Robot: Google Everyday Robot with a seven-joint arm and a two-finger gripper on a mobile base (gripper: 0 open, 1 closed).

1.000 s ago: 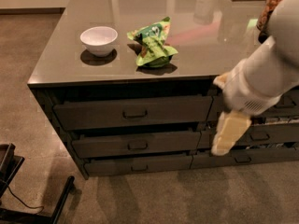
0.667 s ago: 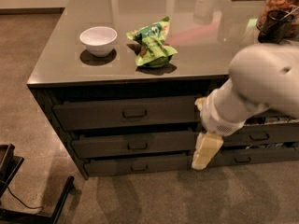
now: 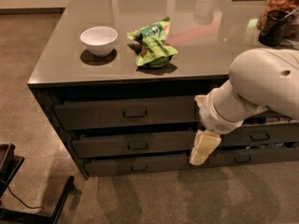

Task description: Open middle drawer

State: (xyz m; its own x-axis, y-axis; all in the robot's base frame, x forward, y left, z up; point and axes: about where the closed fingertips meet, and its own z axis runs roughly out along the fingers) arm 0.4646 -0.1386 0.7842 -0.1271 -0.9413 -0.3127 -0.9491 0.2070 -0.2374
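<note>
The middle drawer [image 3: 107, 146] is the medium-height dark front in the left column, between a taller drawer [image 3: 93, 115] above and a slim one [image 3: 117, 165] below. Its small loop handle [image 3: 137, 145] sits at the centre. The front lies about level with its neighbours. My gripper [image 3: 203, 149], cream-coloured and pointing down, hangs in front of the drawer's right end, well right of the handle. My white arm [image 3: 261, 90] reaches in from the right.
On the grey countertop [image 3: 60, 64] stand a white bowl [image 3: 99, 39], a green snack bag [image 3: 153, 45], a dark cup [image 3: 274, 27] and a snack jar [image 3: 280, 1]. More drawers [image 3: 254, 136] fill the right column. A black stand [image 3: 28, 204] is on the floor at bottom left.
My arm has swung left and lower across the cabinet front, bringing the gripper from the right column towards the right end of the middle drawer. The drawers have not moved.
</note>
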